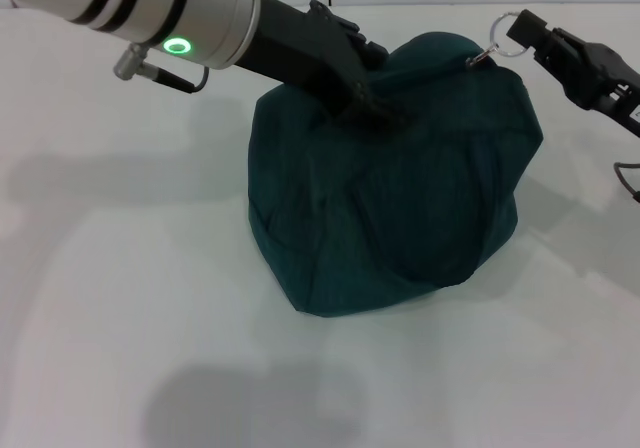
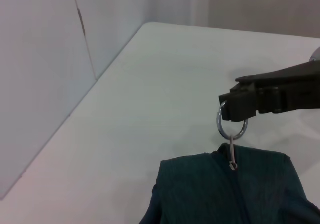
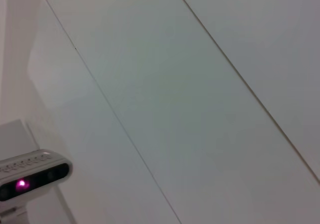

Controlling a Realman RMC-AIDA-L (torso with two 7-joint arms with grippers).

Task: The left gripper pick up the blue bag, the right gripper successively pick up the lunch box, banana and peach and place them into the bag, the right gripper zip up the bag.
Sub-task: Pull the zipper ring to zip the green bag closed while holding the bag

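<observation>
On the white table [image 1: 100, 268] sits the blue bag [image 1: 400, 208]. Left claw [image 1: 372, 96] presses on its top; right claw [image 1: 520, 30] grips the zipper ring [image 1: 507, 42].

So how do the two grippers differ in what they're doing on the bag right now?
The left gripper is pressed onto the top fabric of the bag, while the right gripper holds the zipper ring at the bag's far corner. The left one touches cloth directly; the right one touches only the metal ring, clear of the cloth. Both are dark, but only the right one is shut.
</observation>
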